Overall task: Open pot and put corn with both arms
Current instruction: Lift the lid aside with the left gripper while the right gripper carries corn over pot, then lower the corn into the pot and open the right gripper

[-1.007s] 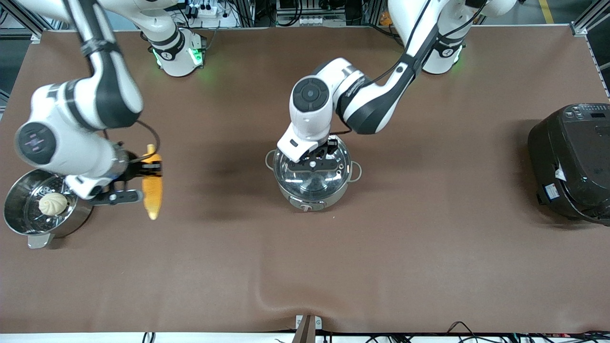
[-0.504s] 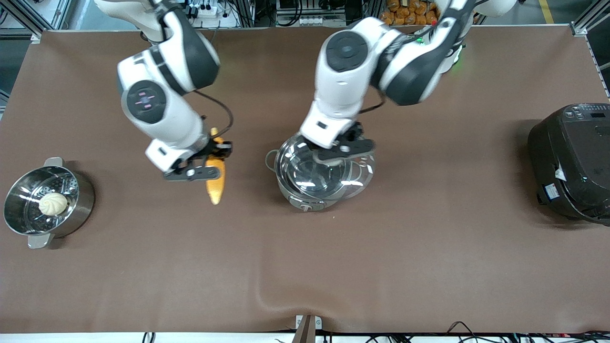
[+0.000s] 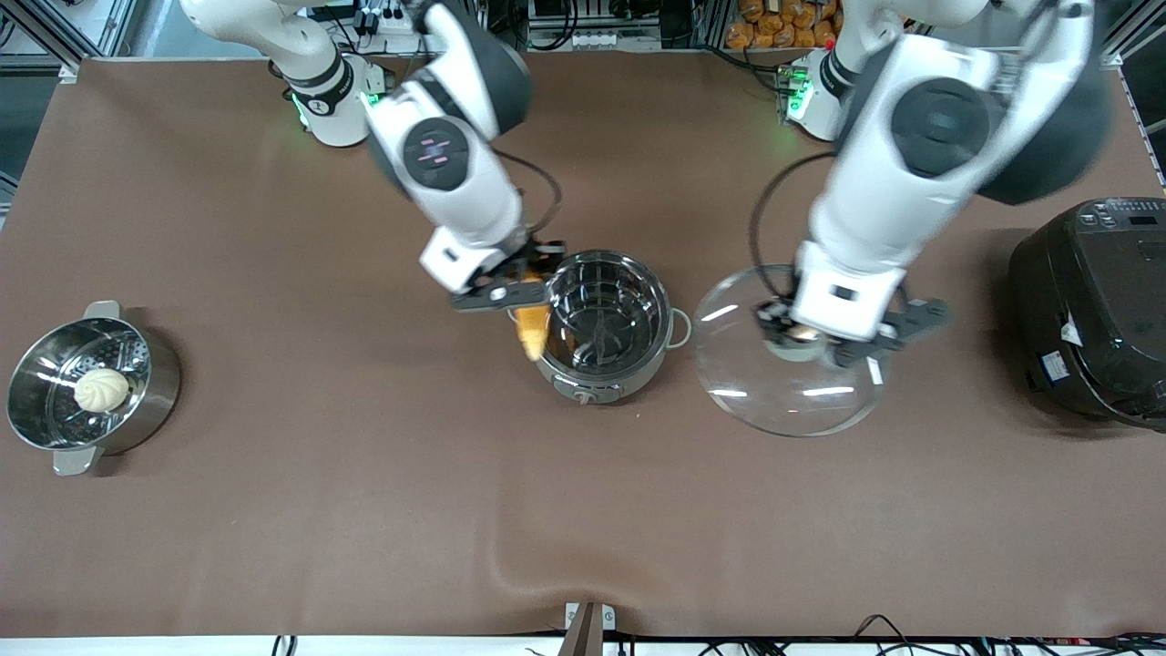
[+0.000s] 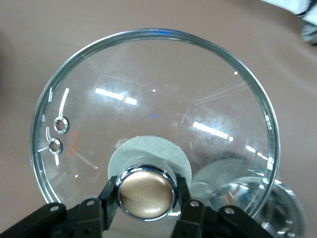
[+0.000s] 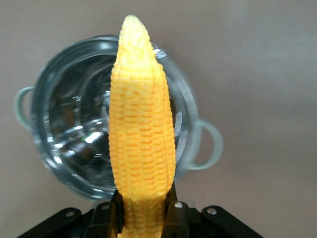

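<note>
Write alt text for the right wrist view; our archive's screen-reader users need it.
A yellow corn cob, clamped at its base between the right gripper's black fingers, hangs over an open shiny steel pot with loop side handles. The pot stands on a brown table.

Open steel pot mid-table, glass lid aloft beside it, yellow corn over its rim.

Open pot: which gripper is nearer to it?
Right. The right gripper holds the corn at the pot rim; the left gripper holds the lid beside it.
</note>
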